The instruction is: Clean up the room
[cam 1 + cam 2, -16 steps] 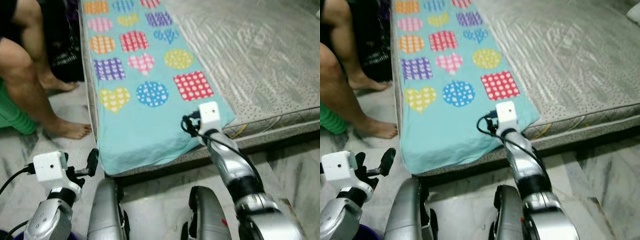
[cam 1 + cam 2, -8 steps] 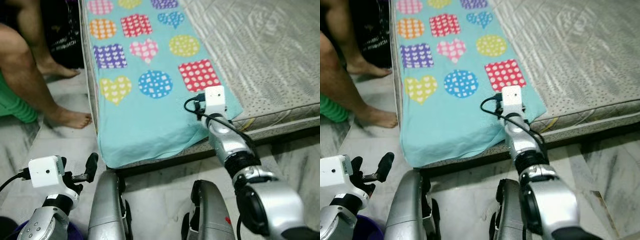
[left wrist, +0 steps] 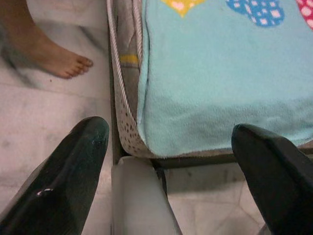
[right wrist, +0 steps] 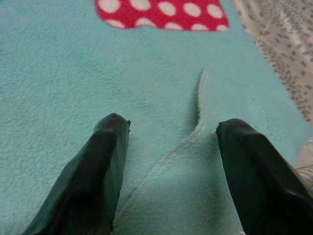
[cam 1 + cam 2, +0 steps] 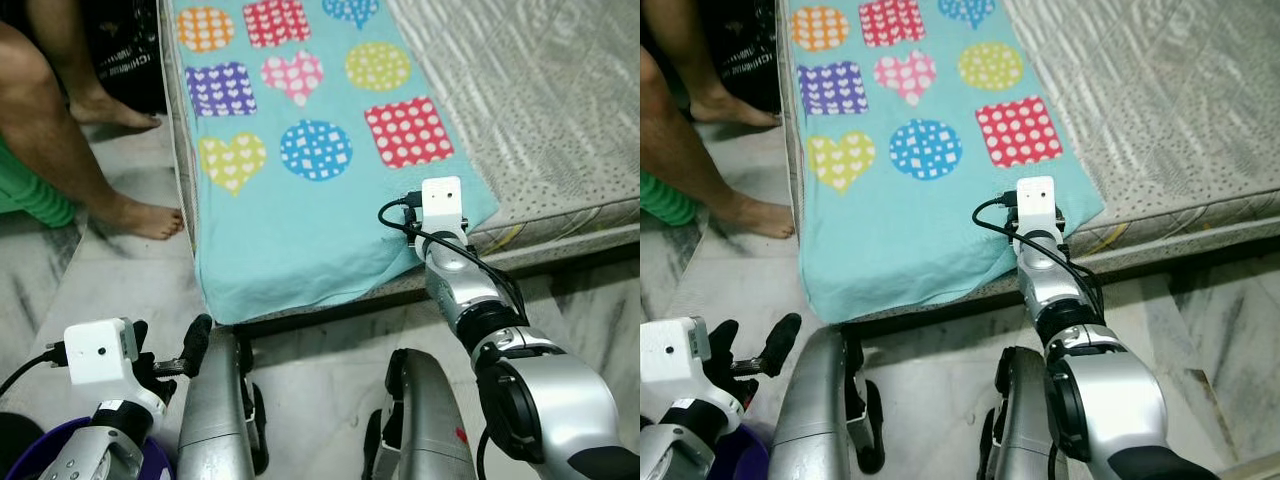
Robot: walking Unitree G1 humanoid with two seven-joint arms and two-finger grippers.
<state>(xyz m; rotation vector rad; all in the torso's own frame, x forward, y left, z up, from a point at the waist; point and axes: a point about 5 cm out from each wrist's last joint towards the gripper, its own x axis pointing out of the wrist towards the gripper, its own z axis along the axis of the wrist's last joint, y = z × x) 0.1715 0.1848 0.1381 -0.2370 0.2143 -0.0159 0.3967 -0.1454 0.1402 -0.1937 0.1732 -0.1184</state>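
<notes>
A turquoise blanket (image 5: 300,230) with bright dotted hearts, circles and squares lies along the left side of a bare grey mattress (image 5: 540,90). My right gripper (image 4: 173,122) is at the blanket's near right corner, under its white wrist camera (image 5: 443,200). It is open, its fingers (image 4: 105,161) resting on the fleece on either side of a raised fold (image 4: 195,127). My left gripper (image 5: 165,345) is open and high over the floor, pointing at the blanket's near left corner (image 3: 156,142), with nothing between its fingers.
A person's bare legs and foot (image 5: 140,215) stand on the marble floor left of the bed. A purple basin (image 5: 40,465) sits at my lower left. My silver legs (image 5: 215,420) are close to the bed frame (image 5: 320,315).
The camera has shifted, so the bed sits a little higher in the picture. My right gripper stays at the blanket's corner. My left gripper sits lower and still open.
</notes>
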